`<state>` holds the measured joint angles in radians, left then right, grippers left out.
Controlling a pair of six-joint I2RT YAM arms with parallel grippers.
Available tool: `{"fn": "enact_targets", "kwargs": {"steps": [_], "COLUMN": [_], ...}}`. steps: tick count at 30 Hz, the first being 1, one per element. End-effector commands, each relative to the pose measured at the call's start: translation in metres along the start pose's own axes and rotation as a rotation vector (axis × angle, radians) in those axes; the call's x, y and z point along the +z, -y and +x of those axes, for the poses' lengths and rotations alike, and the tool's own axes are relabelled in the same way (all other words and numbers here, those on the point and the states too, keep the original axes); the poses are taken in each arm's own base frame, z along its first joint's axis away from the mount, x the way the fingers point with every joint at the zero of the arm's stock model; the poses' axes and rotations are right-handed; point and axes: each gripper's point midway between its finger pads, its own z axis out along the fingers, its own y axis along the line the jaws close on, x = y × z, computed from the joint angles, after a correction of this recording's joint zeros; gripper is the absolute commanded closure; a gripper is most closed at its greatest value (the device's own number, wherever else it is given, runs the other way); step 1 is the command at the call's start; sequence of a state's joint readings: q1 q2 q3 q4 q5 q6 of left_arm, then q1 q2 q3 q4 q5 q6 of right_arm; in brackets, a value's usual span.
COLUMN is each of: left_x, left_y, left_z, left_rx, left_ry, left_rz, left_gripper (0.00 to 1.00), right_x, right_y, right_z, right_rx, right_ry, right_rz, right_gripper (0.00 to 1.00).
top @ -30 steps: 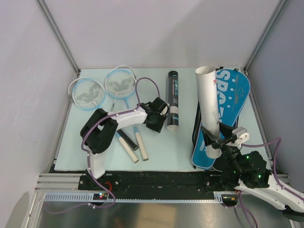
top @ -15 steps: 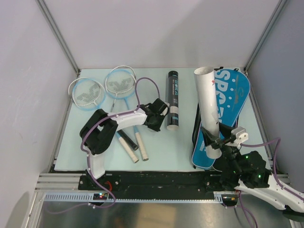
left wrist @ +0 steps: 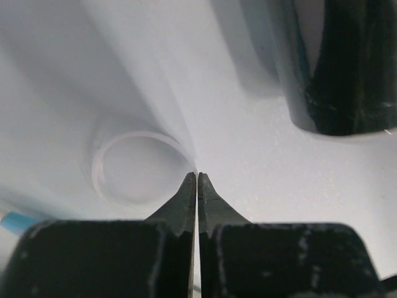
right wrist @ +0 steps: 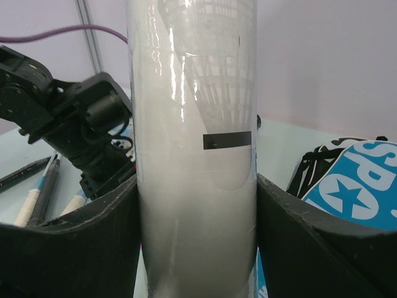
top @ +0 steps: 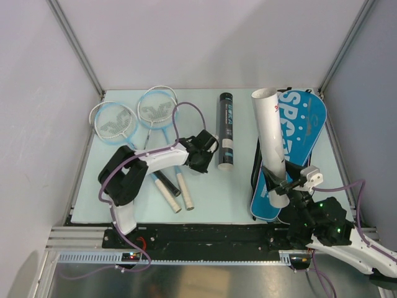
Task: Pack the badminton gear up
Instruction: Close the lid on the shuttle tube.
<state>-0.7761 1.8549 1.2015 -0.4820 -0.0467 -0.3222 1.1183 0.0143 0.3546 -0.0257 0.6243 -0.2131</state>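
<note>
While the left gripper (left wrist: 197,181) is fully closed, the right gripper (right wrist: 195,205) clasps the white tube (top: 271,136) nearly upright, mouth up.

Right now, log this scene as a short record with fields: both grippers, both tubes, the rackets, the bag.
left gripper: shut, tips together at the edge of a white ring; cannot tell if the rim is pinched
right gripper: shut on pale tube, which is held upright and leaning
black tube: lying flat, just right of the left gripper
rackets: four, in overlapping pairs on the left
blue bag: flat on the right, under the pale tube
</note>
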Motion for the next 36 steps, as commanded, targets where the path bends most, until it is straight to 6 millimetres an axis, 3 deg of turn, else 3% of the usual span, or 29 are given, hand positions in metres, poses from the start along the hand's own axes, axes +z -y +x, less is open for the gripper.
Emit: {"fn": "enact_targets", "kwargs": {"steps": [1,5,10,16,22,26,32,36], "left_x": [-0.053,-0.101,-0.161,-0.235,-0.307,-0.351,-0.390,-0.404], "left_y": [0.009,0.004,-0.019,-0.042,-0.046,-0.034,-0.004,0.014], "left_z": [-0.037,-0.064,-0.092,-0.101,-0.085,-0.064,-0.031,-0.008], "left_rx": [-0.072,-0.127,-0.221,-0.282,-0.252,-0.193,-0.080,-0.008], "left_ry": [0.152,0.281,0.423,0.589,0.751,0.843,0.854,0.841], "left_rz": [0.062,0.110,0.195,0.294,0.391,0.469,0.632,0.734], "left_gripper": [1.00,1.00,1.00,1.00,1.00,1.00,1.00,1.00], "right_x": [0.004,0.010,0.018,0.014,0.007,0.011,0.017,0.025], "right_y": [-0.002,-0.014,-0.030,-0.055,-0.071,-0.074,-0.085,-0.090], "right_z": [-0.021,-0.008,0.010,0.041,0.056,0.055,0.056,0.049], "right_rx": [0.058,0.006,-0.088,-0.228,-0.334,-0.401,-0.531,-0.571], "right_ry": [0.047,0.008,-0.051,-0.144,-0.193,-0.204,-0.189,-0.143], "right_rz": [-0.003,-0.044,-0.107,-0.271,-0.404,-0.430,-0.513,-0.523], "right_gripper": [0.64,0.63,0.62,0.61,0.61,0.61,0.61,0.61]}}
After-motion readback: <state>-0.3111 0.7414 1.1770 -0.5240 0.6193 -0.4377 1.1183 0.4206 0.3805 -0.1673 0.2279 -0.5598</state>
